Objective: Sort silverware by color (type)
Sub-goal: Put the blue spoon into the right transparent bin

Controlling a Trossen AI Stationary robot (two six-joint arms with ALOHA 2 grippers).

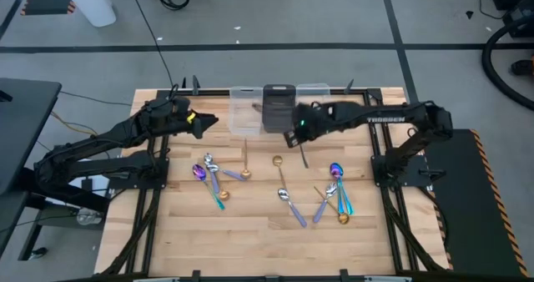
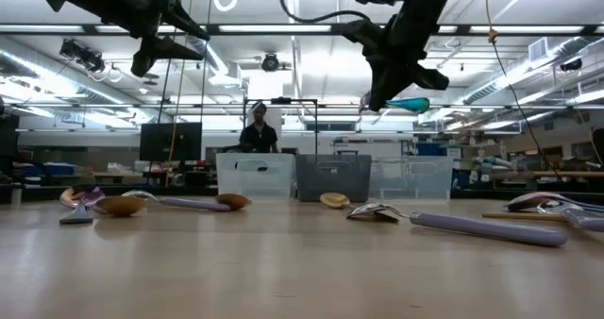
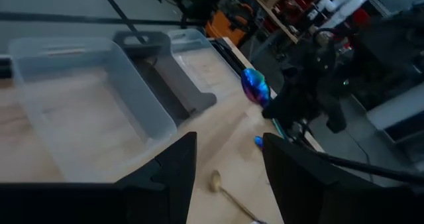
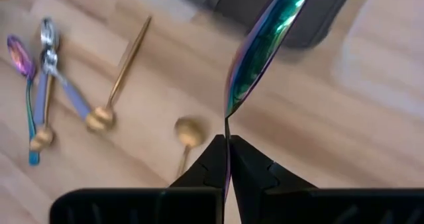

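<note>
Right gripper [image 4: 227,159] pinches a rainbow spoon [image 4: 262,45] in front of the bins [image 1: 244,115] — left gripper [image 1: 203,123] gapes empty; most spoons [image 1: 288,200] remain unsorted.

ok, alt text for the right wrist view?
The right gripper, jaws shut, holds a rainbow spoon by its neck above the wooden table. Gold, silver and rainbow spoons lie scattered below, and a dark bin sits beyond the bowl.

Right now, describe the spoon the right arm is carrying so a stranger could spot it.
Find the three bins at the table's far edge. Just in front of the dark middle one, the right gripper holds a rainbow spoon in shut jaws. It alone is off the table.
</note>
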